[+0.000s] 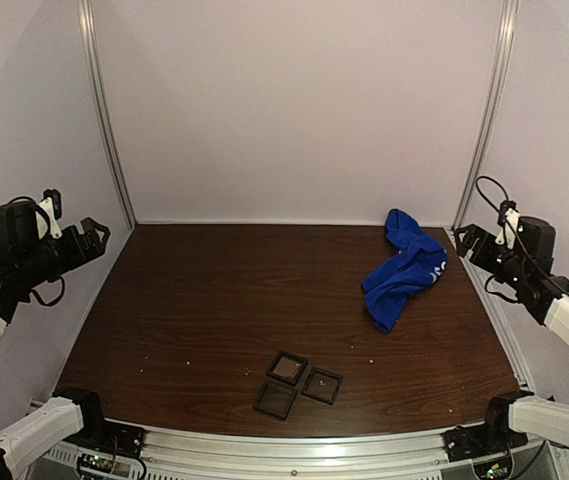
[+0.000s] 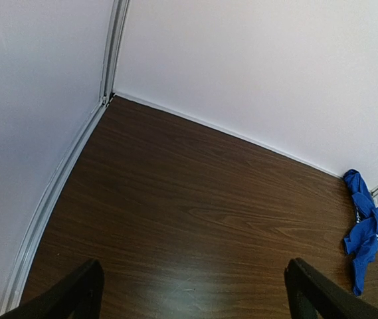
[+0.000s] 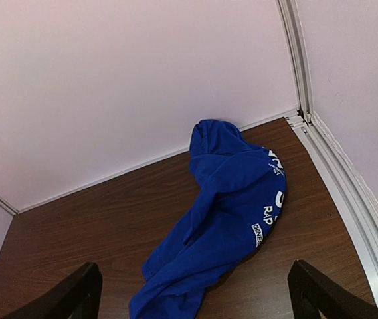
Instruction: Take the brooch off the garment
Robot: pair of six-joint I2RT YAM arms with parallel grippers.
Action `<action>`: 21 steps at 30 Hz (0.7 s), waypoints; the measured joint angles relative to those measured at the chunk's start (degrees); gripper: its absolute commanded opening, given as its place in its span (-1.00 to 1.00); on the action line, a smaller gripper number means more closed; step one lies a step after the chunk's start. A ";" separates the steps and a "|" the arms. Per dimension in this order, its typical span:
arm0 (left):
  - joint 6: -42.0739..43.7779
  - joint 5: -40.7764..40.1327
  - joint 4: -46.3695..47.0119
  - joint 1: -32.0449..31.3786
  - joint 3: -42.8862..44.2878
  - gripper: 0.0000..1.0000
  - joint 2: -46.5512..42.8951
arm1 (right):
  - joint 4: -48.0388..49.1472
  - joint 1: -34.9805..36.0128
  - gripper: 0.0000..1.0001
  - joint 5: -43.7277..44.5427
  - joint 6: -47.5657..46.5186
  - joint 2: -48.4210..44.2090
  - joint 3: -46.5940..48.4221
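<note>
Both wide open and empty, left gripper (image 1: 92, 236) and right gripper (image 1: 466, 240) wait; first step, I judge: reach the shirt (image 1: 404, 268), locate its unseen brooch.

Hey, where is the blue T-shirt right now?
In the top view, the blue T-shirt lies crumpled on the far right of the table near the back corner, beside the right gripper and well beyond the three black trays.
</note>
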 measured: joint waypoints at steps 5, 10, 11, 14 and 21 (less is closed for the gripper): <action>0.35 -1.44 1.16 0.00 -0.61 0.95 -0.72 | 0.13 0.00 0.99 -2.38 -0.90 -0.90 0.00; 1.49 -1.84 1.05 0.00 0.39 0.95 0.70 | -0.90 0.00 0.93 -5.77 -2.10 -0.15 0.85; 1.77 -1.11 1.16 0.00 0.92 0.95 1.60 | -1.55 0.00 0.89 -6.51 -2.19 0.55 1.64; 2.27 2.08 1.66 -0.07 2.27 0.95 4.55 | -3.96 0.02 0.80 -8.55 -2.12 4.15 5.18; 3.13 8.87 3.85 -0.92 2.73 0.95 10.45 | -8.09 0.74 0.59 -13.18 -0.57 16.83 10.29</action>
